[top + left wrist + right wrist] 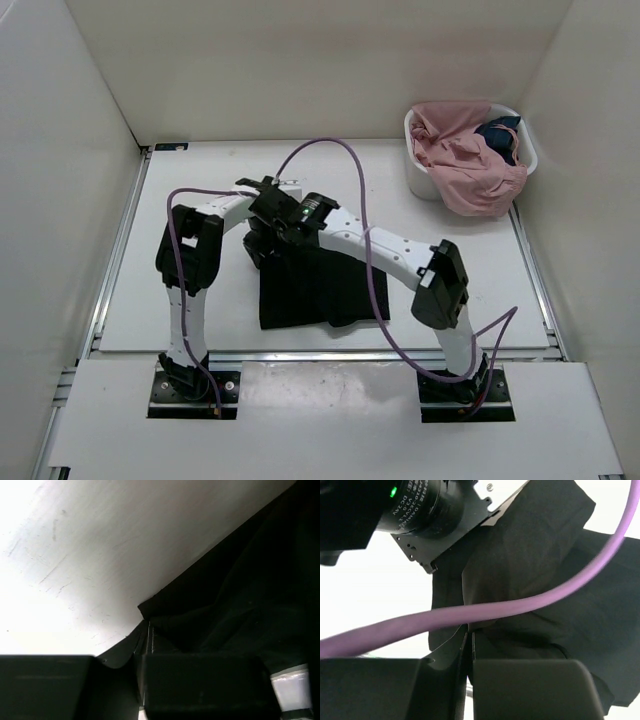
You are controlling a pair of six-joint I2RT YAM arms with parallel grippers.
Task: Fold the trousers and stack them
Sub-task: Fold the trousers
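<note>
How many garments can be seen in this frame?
3: the black trousers on the table, a pink garment spilling over the white basket, and a dark blue garment inside that basket. More may lie hidden underneath.

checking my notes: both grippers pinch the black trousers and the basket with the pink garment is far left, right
No: the basket with the pink garment is far right, as the top external view shows. The left gripper and right gripper do pinch the trousers.
</note>
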